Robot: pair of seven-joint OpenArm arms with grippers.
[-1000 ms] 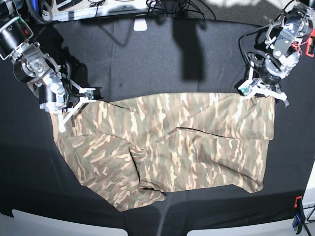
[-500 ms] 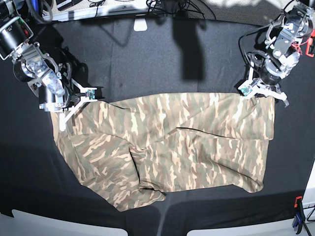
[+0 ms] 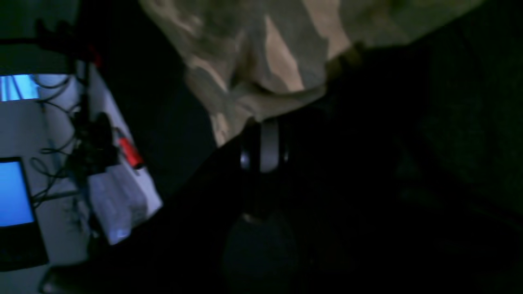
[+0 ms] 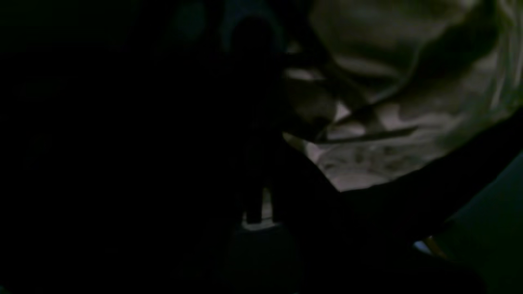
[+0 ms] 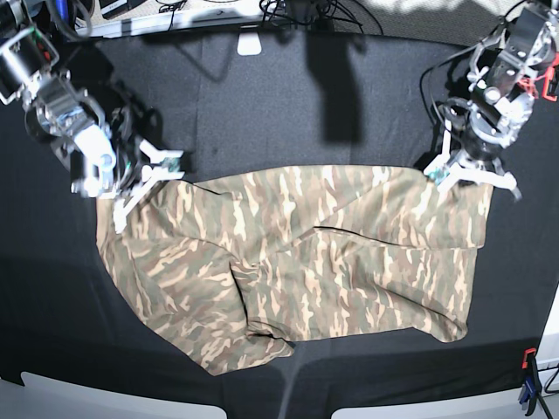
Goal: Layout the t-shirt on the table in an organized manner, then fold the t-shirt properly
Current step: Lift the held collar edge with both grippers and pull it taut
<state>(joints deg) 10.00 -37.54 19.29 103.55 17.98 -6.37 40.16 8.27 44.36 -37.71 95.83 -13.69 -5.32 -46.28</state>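
The camouflage t-shirt (image 5: 297, 262) lies spread across the black table (image 5: 262, 113), with creases and a folded lump near its lower middle. In the base view my left gripper (image 5: 467, 175) is at the shirt's far right corner, shut on the cloth. My right gripper (image 5: 131, 192) is shut on the shirt's far left corner. The left wrist view shows the t-shirt (image 3: 278, 49) bunched at the left gripper (image 3: 263, 122). The right wrist view is very dark; folds of the t-shirt (image 4: 408, 102) meet the right gripper (image 4: 302, 134).
A red clamp (image 5: 550, 83) sits at the table's right edge and another clamp (image 5: 528, 380) at the front right corner. Cables (image 5: 297, 10) and a white block (image 5: 250, 42) lie along the far edge. The light rim (image 5: 113, 401) marks the front.
Both arms have shifted a little while keeping their hold on the shirt's far corners. The right arm is blurred and has moved toward the shirt. The shirt lies much as before.
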